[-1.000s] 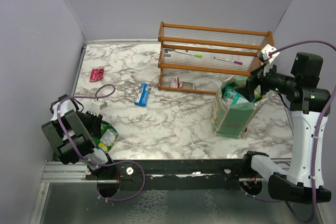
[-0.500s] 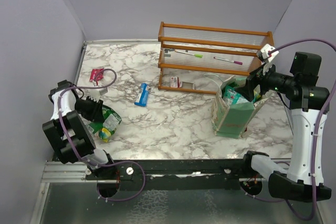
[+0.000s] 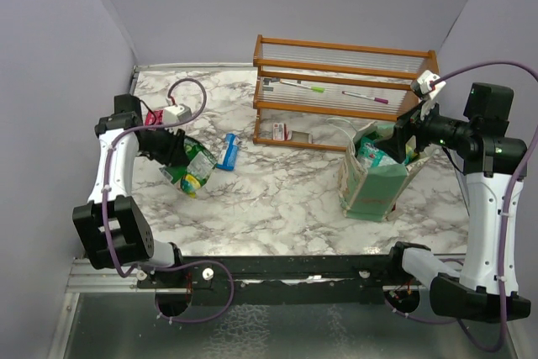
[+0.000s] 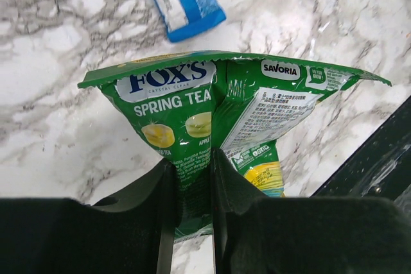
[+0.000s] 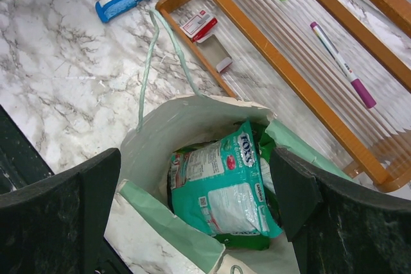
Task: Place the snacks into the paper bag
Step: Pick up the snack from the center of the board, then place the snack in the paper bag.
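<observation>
Left of centre over surface (image 3: 286,199), beside blue bar wrapper (image 3: 227,151): one green-and-yellow packet (image 4: 192,107), clamped in left jaws. Paper bag (image 3: 377,184): upright at right, teal packet (image 5: 221,187) inside, right jaws apart over its mouth. Step: carry. Next, presumably: cross to bag, release above opening.

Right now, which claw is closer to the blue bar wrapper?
Left. The left claw, clamped on one green packet, sits right beside the blue bar wrapper. The right claw is open over the paper bag, well away from it.
</observation>
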`<state>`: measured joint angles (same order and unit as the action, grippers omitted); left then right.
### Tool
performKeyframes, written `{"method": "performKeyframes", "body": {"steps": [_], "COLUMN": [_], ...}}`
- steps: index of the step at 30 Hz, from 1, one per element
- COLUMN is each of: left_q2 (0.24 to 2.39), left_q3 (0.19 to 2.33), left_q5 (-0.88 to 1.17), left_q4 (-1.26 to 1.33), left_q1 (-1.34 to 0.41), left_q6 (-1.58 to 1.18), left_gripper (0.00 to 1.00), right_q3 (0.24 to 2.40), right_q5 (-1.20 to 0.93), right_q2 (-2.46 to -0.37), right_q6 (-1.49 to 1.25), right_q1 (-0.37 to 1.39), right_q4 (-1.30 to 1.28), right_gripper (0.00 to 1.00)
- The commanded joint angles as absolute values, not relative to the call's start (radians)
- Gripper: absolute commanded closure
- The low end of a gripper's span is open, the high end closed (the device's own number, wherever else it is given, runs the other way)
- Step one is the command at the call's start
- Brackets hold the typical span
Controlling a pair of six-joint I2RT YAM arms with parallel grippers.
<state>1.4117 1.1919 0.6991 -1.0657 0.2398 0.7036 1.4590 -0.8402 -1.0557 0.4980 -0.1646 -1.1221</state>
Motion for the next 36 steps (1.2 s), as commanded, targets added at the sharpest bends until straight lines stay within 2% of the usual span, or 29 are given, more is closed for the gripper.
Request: {"method": "performKeyframes", "body": {"steps": [1, 21, 36], "left_q2": [1.374, 1.394, 1.528], "left_q3": [1.276, 1.615, 1.820], "left_q5": [0.791, 0.778, 0.639], "left_q4": [-1.006, -0.708, -0.638], "left_q1": [0.175, -0.104, -0.332], "left_q6": [0.545, 0.123, 0.048], "left_gripper": [1.00, 1.00, 1.00], "right_q3": [1.471, 1.526, 1.598], "right_q5": [-0.871, -1.031, -1.092], "right_q2": [-1.059, -1.136, -1.201], "right_q6": [0.483, 0.463, 0.432], "right_q1": [-0.161, -0.160, -0.143], "right_q4": [-1.124, -1.103, -1.041], "right_gripper": [0.00, 0.03, 0.03]}}
